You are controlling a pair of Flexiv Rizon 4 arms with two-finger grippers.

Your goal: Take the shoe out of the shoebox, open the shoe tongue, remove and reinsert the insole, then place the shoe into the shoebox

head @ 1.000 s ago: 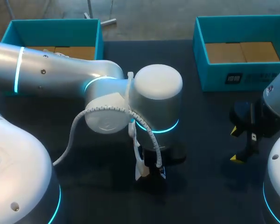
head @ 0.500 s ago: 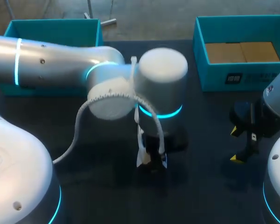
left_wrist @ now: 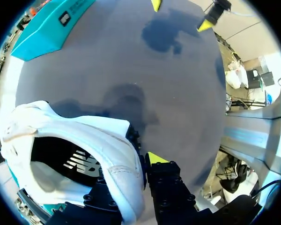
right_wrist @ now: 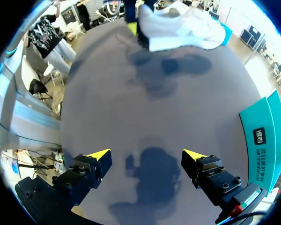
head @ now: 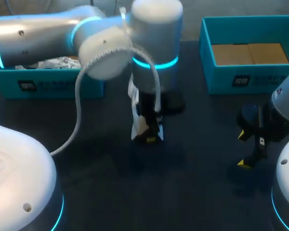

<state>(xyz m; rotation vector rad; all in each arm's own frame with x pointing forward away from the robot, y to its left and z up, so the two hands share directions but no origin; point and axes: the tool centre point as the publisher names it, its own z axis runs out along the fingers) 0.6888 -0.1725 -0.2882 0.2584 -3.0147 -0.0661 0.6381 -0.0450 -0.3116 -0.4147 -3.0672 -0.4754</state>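
The white shoe hangs clear of the table, its shadow on the dark surface below, pinched at the rim of its opening by the left gripper: one yellow-tipped finger presses the outside of the wall, the other sits inside, so the jaws are clamped on it. From above, the shoe dangles under the left wrist near the middle of the table, between the two boxes. The right gripper hovers low over the table's right side, jaws spread wide and holding nothing. The left teal box has another white shoe in it; the right teal box shows a brown cardboard floor. Each box has a small dark label with white print on its front wall, and a white logo is printed on the dark lining inside the shoe.
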